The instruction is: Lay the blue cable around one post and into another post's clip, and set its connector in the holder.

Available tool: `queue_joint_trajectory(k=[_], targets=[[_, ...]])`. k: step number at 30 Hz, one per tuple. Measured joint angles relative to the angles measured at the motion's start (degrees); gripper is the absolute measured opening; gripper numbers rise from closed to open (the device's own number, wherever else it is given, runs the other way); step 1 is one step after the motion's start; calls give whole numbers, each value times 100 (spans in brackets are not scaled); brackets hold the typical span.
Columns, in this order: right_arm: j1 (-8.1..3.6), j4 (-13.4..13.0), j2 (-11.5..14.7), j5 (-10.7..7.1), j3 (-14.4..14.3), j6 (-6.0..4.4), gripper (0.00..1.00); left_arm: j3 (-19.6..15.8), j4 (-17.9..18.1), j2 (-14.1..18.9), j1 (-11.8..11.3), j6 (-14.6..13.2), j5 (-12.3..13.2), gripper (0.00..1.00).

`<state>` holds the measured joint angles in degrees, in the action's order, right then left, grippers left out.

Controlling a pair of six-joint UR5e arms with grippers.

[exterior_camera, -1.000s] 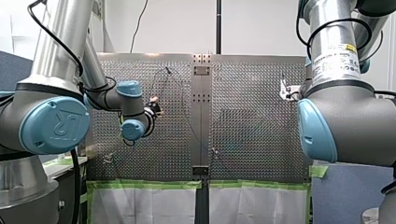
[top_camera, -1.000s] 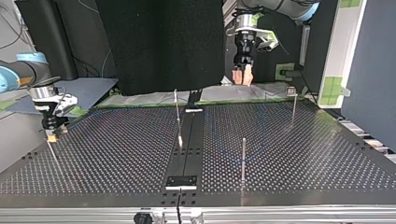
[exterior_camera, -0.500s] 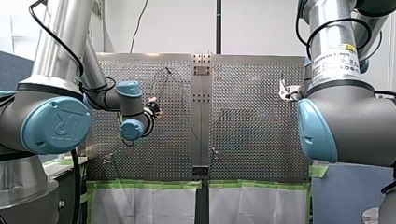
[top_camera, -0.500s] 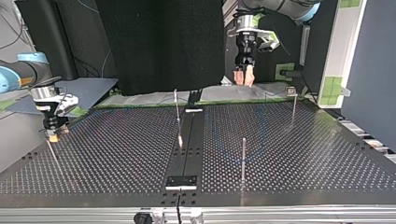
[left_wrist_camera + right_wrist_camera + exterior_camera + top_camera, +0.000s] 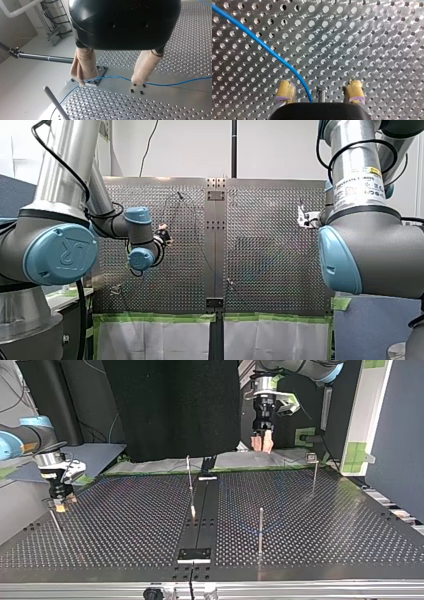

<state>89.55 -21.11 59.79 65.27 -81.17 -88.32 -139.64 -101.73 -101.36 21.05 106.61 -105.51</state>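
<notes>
Two claws stand open and neither has hold of anything. Of these, my right claw (image 5: 320, 84) has its yellow pads (image 5: 285, 90) spread wide either side of the tip of a thin post (image 5: 320, 94), which stands well off from the middle post (image 5: 189, 477) on the side where my right arm comes in. The blue cable (image 5: 274, 53) runs between those pads, just beside the post tip and touching neither pad, so the claw seems placed to straddle both and guide the cable close against that post rather than to grip it. Away from the claw the cable is partly raised off the table (image 5: 374, 37). Meanwhile my left claw (image 5: 110, 80) hangs high behind the middle post in the top view, its beige pads (image 5: 85, 63) parted, with the cable crossing the table below them untouched. I judge it is held up there to be clear of the cable's run while lined up over it for a later pick. A post with a clip (image 5: 311, 458) stands well apart from the middle post on my left arm's side, and I see no cable in that clip. The connector and the holder I cannot make out for sure.
</notes>
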Motion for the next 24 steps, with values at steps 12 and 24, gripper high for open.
queue_joint_trajectory(k=[12, 24], targets=[[50, 95, -2, -20, 0, 124, 100, 0, -15, -1, -10, -1, -14, 100], [100, 248, 0, -8, -1, 308, 100, -7, -40, 0, -11, -25, -61, 100]])
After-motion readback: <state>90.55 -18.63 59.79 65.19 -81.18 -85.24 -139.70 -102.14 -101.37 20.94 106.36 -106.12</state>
